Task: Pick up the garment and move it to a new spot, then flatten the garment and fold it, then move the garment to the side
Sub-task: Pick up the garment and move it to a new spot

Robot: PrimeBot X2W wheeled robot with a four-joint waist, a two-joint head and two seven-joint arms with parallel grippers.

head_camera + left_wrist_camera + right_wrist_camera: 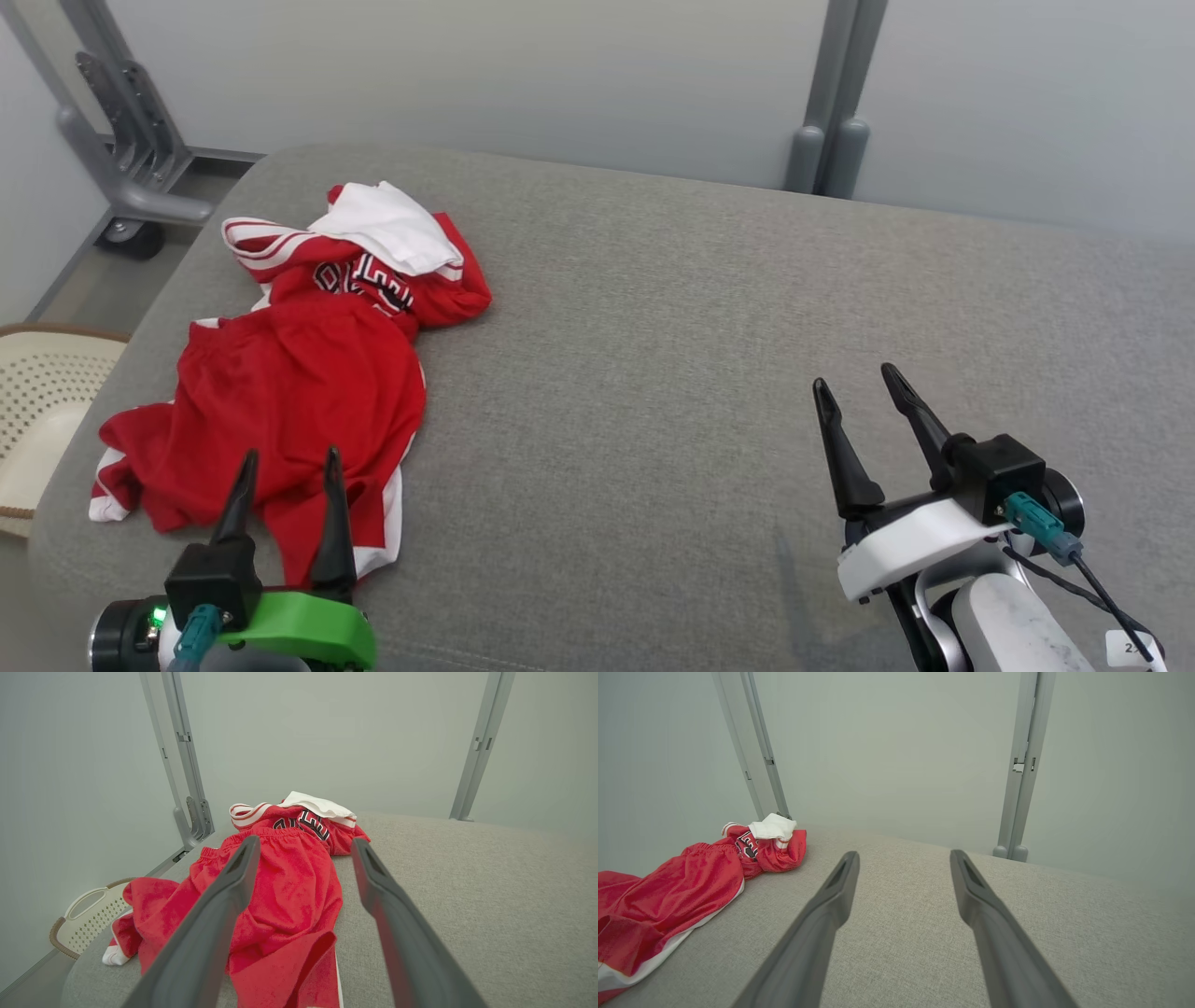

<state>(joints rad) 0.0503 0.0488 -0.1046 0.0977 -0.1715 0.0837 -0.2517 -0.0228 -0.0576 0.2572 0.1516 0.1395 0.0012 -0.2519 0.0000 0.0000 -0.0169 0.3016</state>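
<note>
Over the near end of the crumpled red basketball garment [308,373], the left gripper [290,453] is held spread for pickup, the right gripper [853,375] likewise spread, well apart from it.

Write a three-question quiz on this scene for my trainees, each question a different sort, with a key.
1. True or false: the red garment lies neatly folded on the grey surface.
2. The left end effector and right end effector are: A) both open; B) both shut; C) one open, one shut.
3. Short answer: what pale perforated object sits beside the surface's left edge?
Key: 1 false, it is crumpled; 2 A; 3 a basket.
</note>
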